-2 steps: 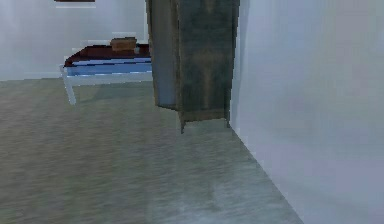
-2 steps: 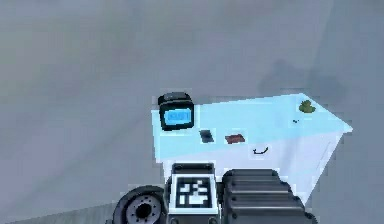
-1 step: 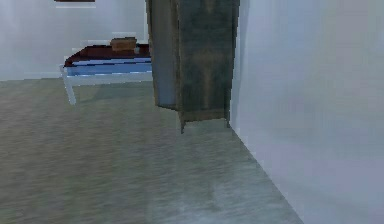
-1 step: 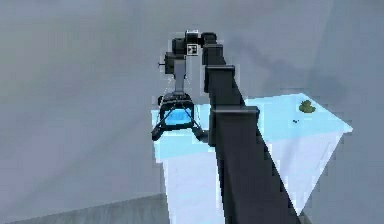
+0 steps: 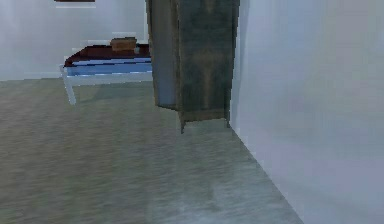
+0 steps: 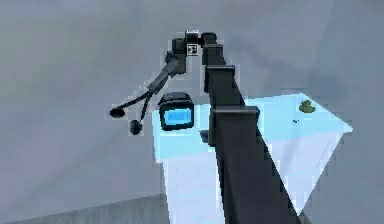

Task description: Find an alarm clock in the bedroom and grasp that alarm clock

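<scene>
Pale blue and white, a small table stood in the lower right of the arm side view, against a plain grey wall. On its left end, near the middle of the frame, sat the alarm clock: a dark, squarish body with a glowing light-blue face, upright on the tabletop. Towards the table's far right corner lay a small yellow-green thing, too small to name.

The robot's arm, a dark square bar, rose from the bottom edge to the upper middle of the frame, crossing in front of the table just right of the clock. At its far end were two white squares with black marks. From there the gripper slanted down to the left, its two thin fingers ending left of the clock, just beside it. Only bare wall showed behind the fingertips, so it held nothing; how the fingers themselves were set could not be told.

In the forward view, a bed with a white frame and dark red cover stood at the upper left, a brown box on top. A tall dark cabinet filled the upper middle, beside a white wall, above grey-green floor.
</scene>
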You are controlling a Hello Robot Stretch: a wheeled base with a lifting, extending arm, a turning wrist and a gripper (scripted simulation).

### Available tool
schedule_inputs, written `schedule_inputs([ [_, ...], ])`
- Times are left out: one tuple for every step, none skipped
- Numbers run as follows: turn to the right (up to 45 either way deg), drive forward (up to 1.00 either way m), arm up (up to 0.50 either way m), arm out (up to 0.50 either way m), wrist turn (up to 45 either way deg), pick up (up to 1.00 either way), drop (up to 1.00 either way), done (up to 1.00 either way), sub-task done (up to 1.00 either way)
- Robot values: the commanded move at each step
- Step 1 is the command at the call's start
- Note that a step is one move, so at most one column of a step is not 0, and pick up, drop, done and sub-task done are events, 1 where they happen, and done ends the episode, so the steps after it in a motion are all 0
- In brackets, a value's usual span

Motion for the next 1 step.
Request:
schedule_inputs([
  [0.0, 0.00, 0.00, 0.00, 45.0, 0.00, 0.00, 0.00, 0.00],
])
